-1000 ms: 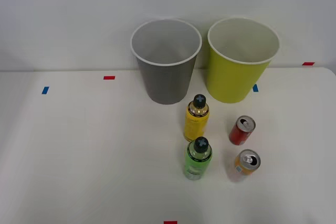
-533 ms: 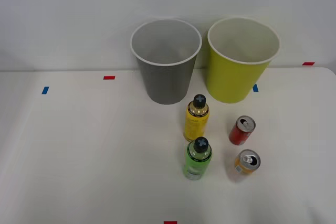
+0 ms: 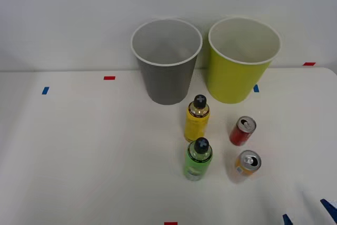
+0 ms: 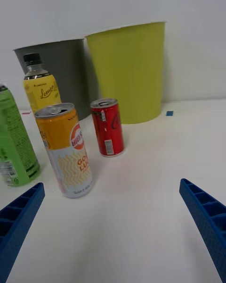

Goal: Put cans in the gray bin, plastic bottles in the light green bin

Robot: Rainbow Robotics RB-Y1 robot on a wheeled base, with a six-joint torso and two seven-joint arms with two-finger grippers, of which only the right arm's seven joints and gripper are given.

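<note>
The orange can (image 3: 247, 163) and the red can (image 3: 243, 130) stand upright on the white table, right of the yellow bottle (image 3: 197, 119) and the green bottle (image 3: 198, 159). Behind them stand the gray bin (image 3: 166, 61) and the light green bin (image 3: 241, 59), side by side. My right gripper (image 3: 308, 214) is open at the front right edge, short of the orange can, with nothing between its fingers. From the wrist, the orange can (image 4: 66, 150) is nearest, the red can (image 4: 108, 127) behind it, the green bottle (image 4: 13, 141) and yellow bottle (image 4: 41, 90) beside them, with the gripper (image 4: 112, 185) open.
Small red tape marks (image 3: 109, 78) and blue tape marks (image 3: 45, 90) dot the white table (image 3: 84, 151). A pale wall rises close behind the bins. The table's left half holds nothing but tape.
The tips of my right gripper's blue fingers have come into the front view at the bottom right. The cans, bottles and bins have not moved.
</note>
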